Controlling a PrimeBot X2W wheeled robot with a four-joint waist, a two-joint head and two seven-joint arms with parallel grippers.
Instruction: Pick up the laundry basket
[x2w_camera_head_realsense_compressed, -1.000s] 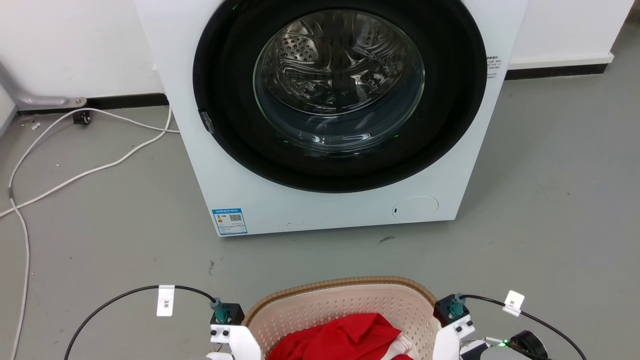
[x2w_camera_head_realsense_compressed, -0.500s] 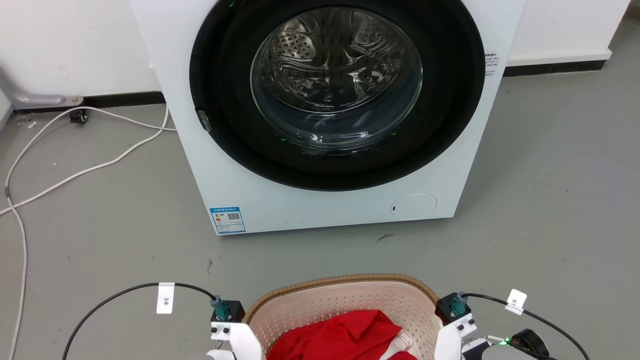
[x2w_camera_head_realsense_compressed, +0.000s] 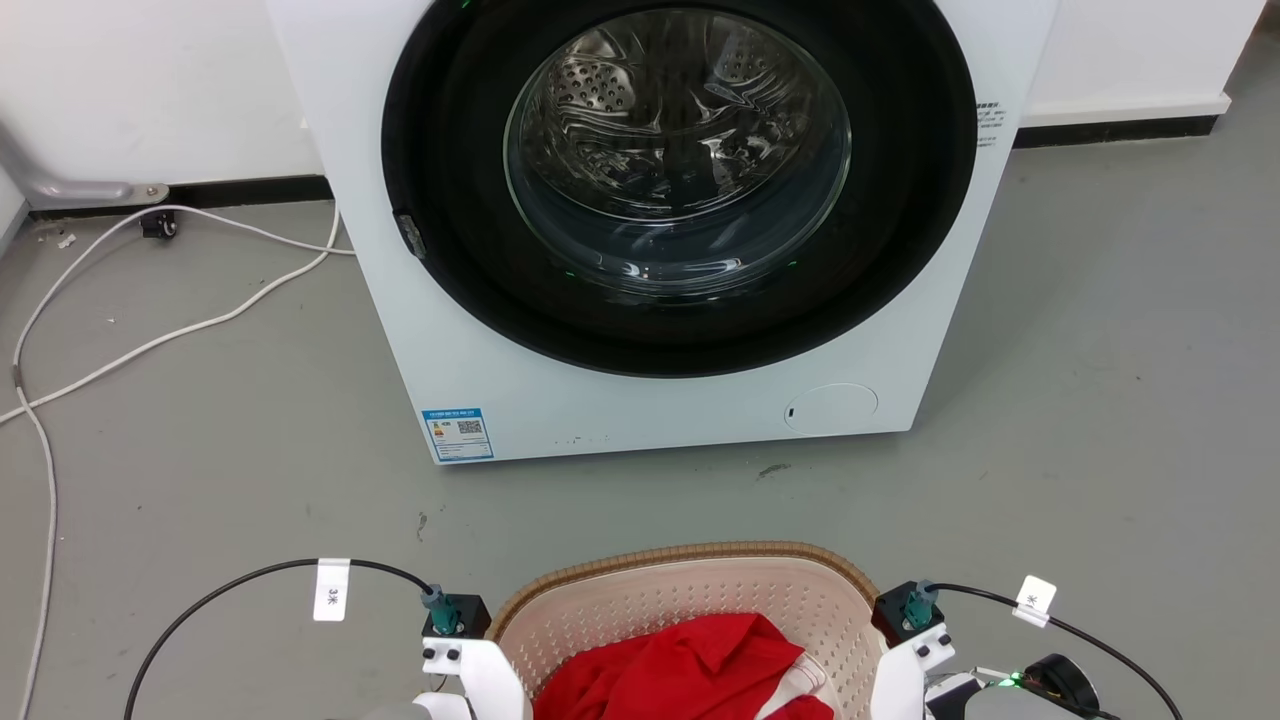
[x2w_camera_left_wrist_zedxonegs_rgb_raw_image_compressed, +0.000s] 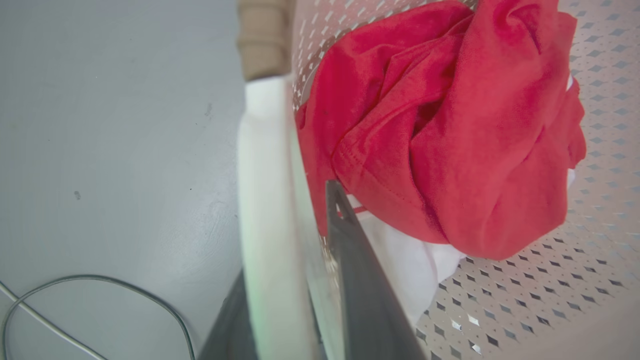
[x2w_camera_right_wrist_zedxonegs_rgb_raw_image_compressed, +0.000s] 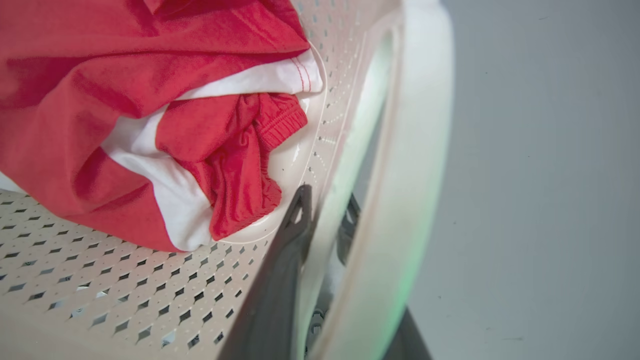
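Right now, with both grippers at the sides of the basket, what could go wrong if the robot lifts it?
1. The left gripper and right gripper each hold only one side of the basket; if one slips, the basket may tilt.
2. The red clothes lie loose, so a tilt could spill them.
3. The washer stands close ahead; a forward swing might hit it.

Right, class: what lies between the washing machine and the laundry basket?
Head view: bare grey floor, with a small dark scuff, lies between washing machine and laundry basket.
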